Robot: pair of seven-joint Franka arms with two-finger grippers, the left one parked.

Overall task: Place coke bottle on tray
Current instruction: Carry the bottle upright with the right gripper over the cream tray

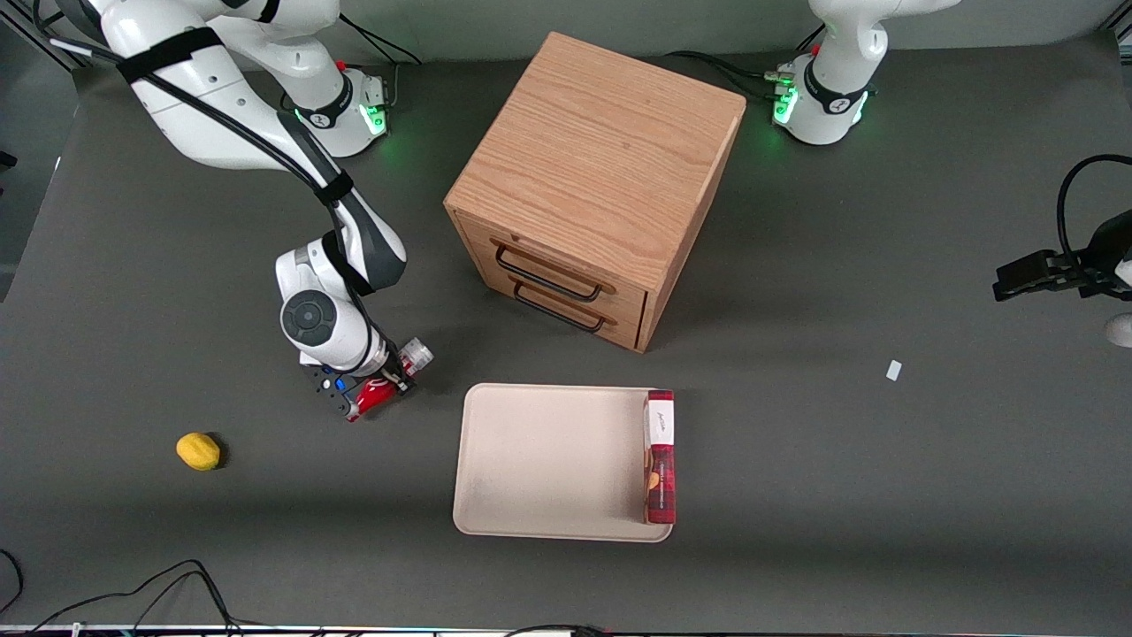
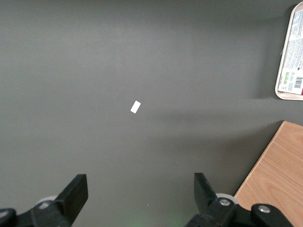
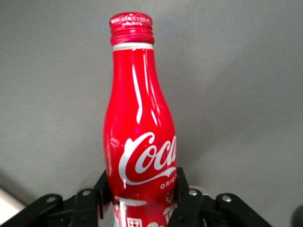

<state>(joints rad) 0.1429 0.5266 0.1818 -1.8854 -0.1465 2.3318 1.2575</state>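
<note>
Your gripper [image 1: 382, 387] was clamped on the bottle [image 1: 389, 382], just above the dark grey table [image 1: 884, 495], beside the tray [image 1: 548, 460] toward the working arm's end. A lemon [image 1: 198, 450] lay nearer the camera.

From the front cam we look steeply down on the whole table, cabinet [image 1: 594, 181] mid-scene. Our right wrist cam sits very close behind the gripper [image 3: 142, 198], facing along the bottle [image 3: 139, 137]. Our left wrist cam looks straight down near the cabinet; it shares cabinet, tray [image 2: 284, 97] corner w/ front view.
</note>
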